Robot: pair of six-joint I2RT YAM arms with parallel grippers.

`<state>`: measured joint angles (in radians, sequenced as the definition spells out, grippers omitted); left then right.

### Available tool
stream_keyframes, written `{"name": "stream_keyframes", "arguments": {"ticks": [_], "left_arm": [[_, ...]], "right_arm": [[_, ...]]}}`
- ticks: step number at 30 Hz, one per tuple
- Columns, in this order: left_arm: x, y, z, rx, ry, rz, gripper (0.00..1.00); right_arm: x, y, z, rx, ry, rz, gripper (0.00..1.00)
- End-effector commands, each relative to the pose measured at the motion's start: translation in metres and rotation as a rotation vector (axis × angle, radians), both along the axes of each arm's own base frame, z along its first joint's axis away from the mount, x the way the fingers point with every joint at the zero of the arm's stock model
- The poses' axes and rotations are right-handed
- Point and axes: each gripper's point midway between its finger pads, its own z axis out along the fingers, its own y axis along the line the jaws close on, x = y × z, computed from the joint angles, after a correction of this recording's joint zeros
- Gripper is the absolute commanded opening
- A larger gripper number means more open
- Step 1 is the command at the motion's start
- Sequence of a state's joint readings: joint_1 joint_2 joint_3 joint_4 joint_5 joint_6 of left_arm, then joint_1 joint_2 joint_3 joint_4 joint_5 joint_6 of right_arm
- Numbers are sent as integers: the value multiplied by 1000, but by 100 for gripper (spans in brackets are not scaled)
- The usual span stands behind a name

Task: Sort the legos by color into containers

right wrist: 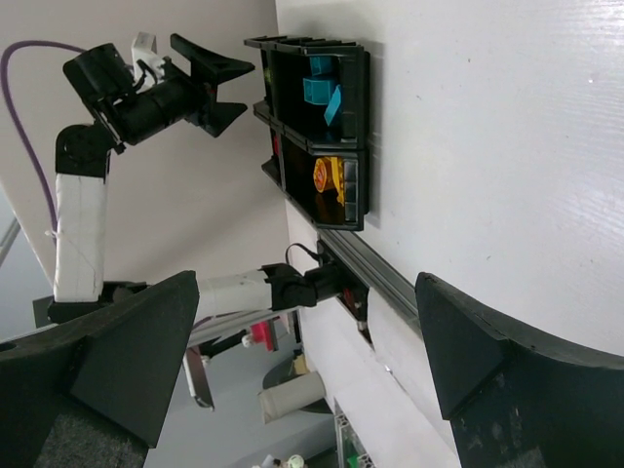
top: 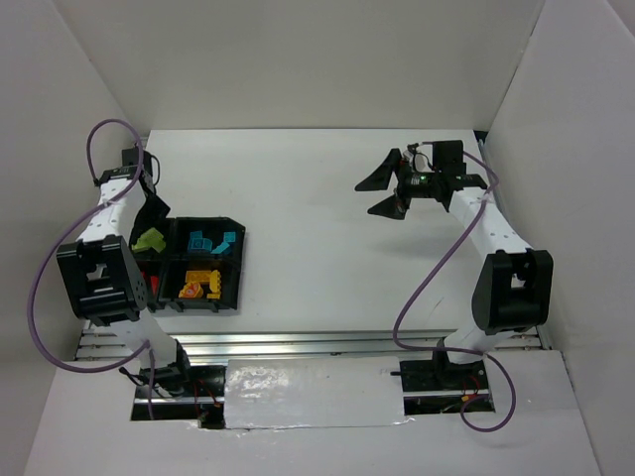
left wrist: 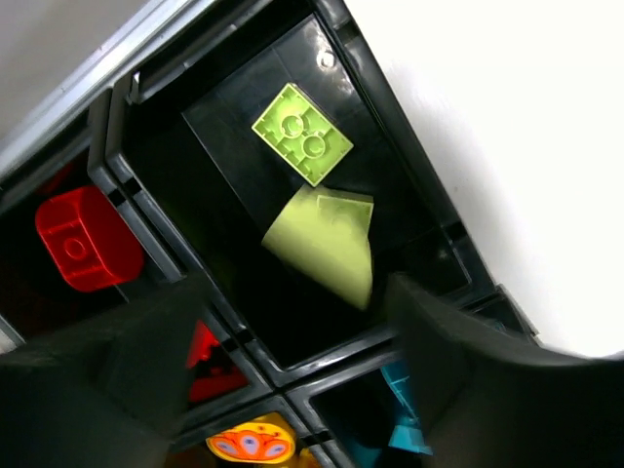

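left fingers (left wrist: 107, 361) apart, over lime legos (left wrist: 303, 134) in tray (left wrist: 395, 127) | right fingers (right wrist: 127, 361) wide apart, away from tray

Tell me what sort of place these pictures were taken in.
Most likely a robotics lab test cell: a left arm and a right arm stand at the edge of a white table boxed in by plain white panels, with a black tray of toy bricks to sort.

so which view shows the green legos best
Left wrist: it looks straight into their compartment, three green legos close, one partly hidden. Top view shows only a small green patch beside the left arm. Right wrist sees the tray side-on, no green visible.
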<state>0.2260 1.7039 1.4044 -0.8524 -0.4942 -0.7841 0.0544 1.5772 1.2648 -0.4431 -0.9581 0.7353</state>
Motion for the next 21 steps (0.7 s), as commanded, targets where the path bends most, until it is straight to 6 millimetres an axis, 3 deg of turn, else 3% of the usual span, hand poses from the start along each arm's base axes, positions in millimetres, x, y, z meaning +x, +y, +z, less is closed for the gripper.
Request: {"name": "stream_keyframes", "arguments": {"ticks": [1,6,11,16,20,21], "left_arm": [[9,0,7,-12,-38,5,97],[11,1,31,3,-95,1,100],[17,-3,83,54,-179,-90,99],[16,-33,134,167,-185,-237,100],[6,-56,163,206,-240,-342,99],[4,-75,171,197,-269,-404,99]], "right_arm": [[-1,5,19,3,-64,36,100],[5,-1,21,-65,-93,18,100],[11,-16,32,-216,-153,-40,100],[18,-47,51,-431,-242,-186,100],[-2,-73,81,-561,-338,-306,100],[-7,-79,87,-591,-356,-335,100]]}}
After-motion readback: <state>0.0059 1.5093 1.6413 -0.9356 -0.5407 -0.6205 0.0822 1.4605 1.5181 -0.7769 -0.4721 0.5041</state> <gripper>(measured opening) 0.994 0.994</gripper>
